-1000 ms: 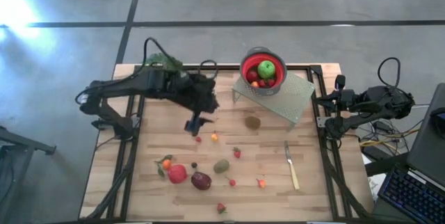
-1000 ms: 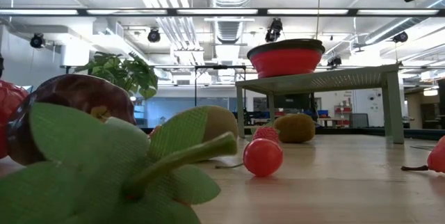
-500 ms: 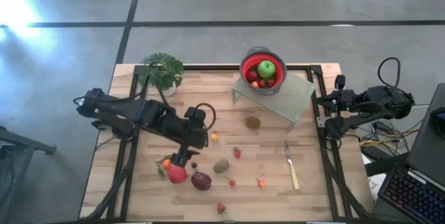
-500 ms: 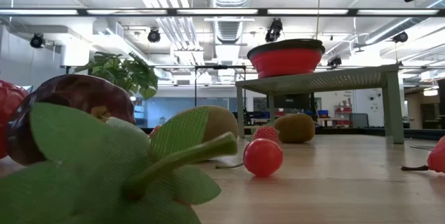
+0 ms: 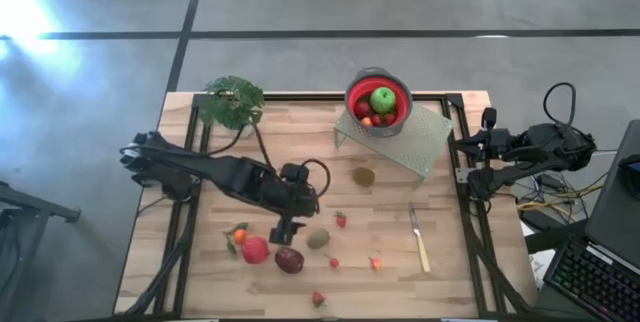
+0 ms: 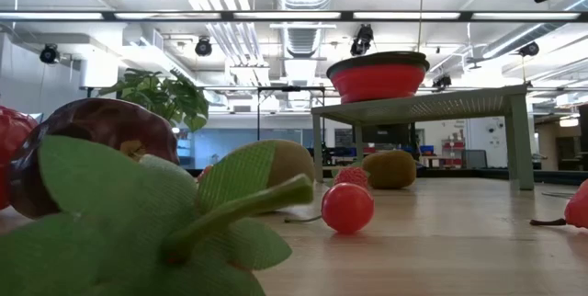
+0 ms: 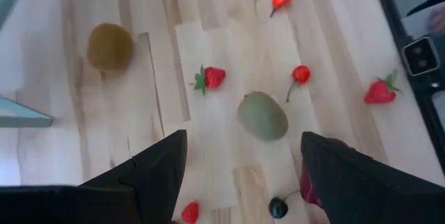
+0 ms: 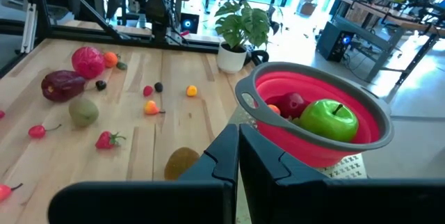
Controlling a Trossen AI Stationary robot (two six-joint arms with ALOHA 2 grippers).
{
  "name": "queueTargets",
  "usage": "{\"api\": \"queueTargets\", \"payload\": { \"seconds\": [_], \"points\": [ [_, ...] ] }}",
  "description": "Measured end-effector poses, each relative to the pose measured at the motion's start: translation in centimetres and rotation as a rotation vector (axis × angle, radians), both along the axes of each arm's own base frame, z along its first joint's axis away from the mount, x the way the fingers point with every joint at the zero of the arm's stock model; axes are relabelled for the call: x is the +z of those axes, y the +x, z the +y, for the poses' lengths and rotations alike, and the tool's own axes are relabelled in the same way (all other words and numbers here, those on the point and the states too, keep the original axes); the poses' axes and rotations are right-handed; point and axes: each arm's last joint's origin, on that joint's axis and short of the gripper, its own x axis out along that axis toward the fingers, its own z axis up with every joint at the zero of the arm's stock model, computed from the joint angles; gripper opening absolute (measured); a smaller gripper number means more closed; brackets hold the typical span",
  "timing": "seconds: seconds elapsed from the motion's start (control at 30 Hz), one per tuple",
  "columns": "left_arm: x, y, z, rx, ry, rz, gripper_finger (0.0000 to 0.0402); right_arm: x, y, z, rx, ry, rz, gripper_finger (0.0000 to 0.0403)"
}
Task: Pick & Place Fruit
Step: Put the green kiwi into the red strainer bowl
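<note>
Shifted rightward, left tool (image 5: 283, 234) hangs open, empty, beside diagonal-lying plum (image 5: 289, 259).

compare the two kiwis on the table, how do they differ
The kiwi by the rack is brown and rounder; the kiwi near the plum is greener and more oval. The brown one lies apart from other fruit; the green one sits just off the open left hand. Both lie loose on the table, not in the bowl.
</note>
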Motion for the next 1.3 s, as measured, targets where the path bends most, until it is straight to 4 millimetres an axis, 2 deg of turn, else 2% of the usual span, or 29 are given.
{"api": "queueTargets", "payload": {
  "seconds": [0.33, 0.57, 0.73, 0.97, 1.3],
  "points": [
    [-5.6, 2.7, -0.1, 0.050, 0.014, 0.137, 0.0330, 0.0, 0.0, 0.0, 0.000, 0.000, 0.000, 0.0008],
    [-8.2, 4.3, -0.4, 0.101, 0.001, 0.188, 0.0330, 0.0, 0.0, 0.0, 0.000, 0.000, 0.000, 0.0008],
    [-9.1, 4.8, -0.6, 0.187, -0.046, 0.212, 0.0330, 0.0, 0.0, 0.0, 0.000, 0.000, 0.000, 0.0008],
    [-9.2, 5.3, -0.8, 0.347, -0.156, 0.177, 0.0332, 0.0, 0.0, 0.0, 0.000, 0.000, 0.000, 0.0008],
    [-10.8, 5.2, -2.3, 0.458, -0.273, 0.143, 0.0330, 0.0, 0.0, 0.0, 0.000, 0.000, 0.000, 0.0008]
  ]
}}
